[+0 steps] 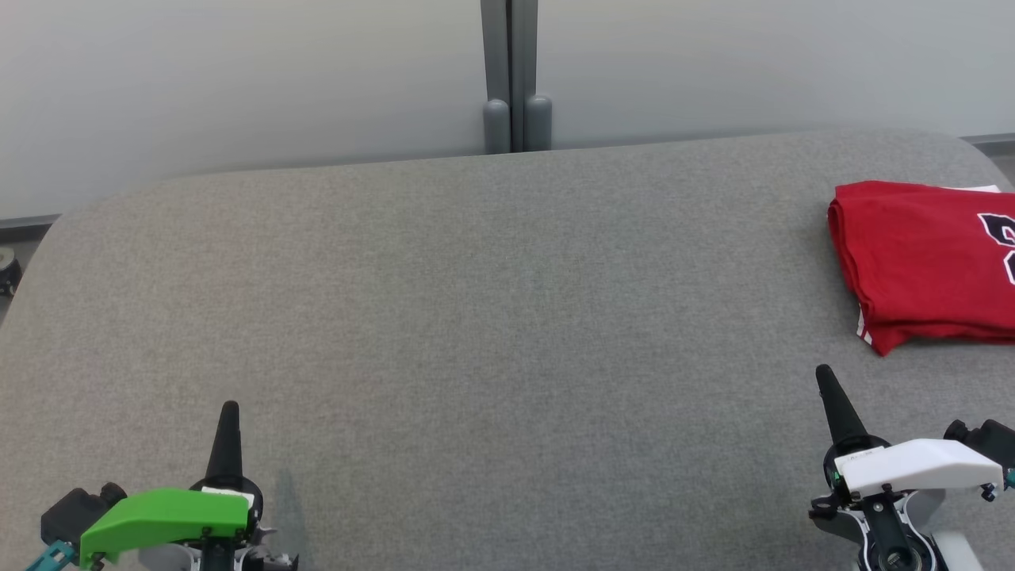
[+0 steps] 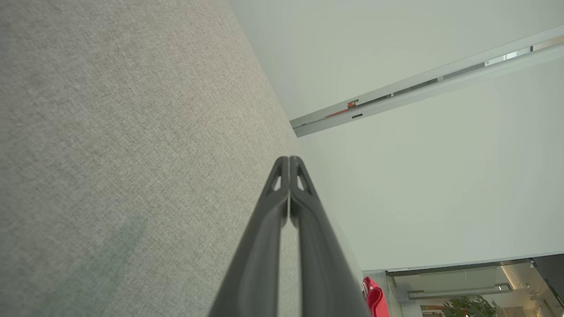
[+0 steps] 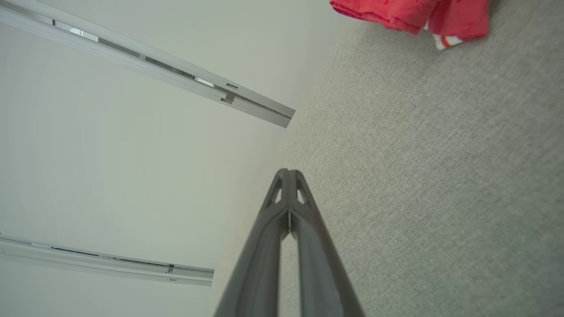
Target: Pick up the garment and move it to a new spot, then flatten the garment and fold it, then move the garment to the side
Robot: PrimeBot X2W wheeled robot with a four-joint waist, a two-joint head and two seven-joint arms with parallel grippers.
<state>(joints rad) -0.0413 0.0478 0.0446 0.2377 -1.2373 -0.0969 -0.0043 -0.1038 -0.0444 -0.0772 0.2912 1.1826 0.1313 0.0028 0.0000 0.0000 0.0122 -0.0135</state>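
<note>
**One folded garment, two closed grippers, one grey tabletop**

There is one garment (image 1: pixel 920 262), red and folded into a flat stack. It lies on the far right part of the grey fabric-covered tabletop (image 1: pixel 507 317), running past the right edge of the head view. There are two grippers. Each has its two dark fingers pressed together, holding nothing.

The head view gives the garment's black-and-white print, the green cover on the left wrist and the white cover on the right. It also gives two grey upright posts (image 1: pixel 511 79) against the pale wall behind. The right wrist view adds a white-and-red striped edge at the garment's (image 3: pixel 410 13) near corner. The left wrist view catches a red sliver of the garment (image 2: pixel 374 299) beyond the fingers, with a potted plant (image 2: pixel 467 306) further off.

The left gripper (image 1: pixel 228 412) sits at the lower left, its fingers pointing away across the tabletop, well apart from the garment. The right gripper (image 1: pixel 826 377) sits at the lower right, tilted slightly leftward, near the garment's front corner but not touching it.
</note>
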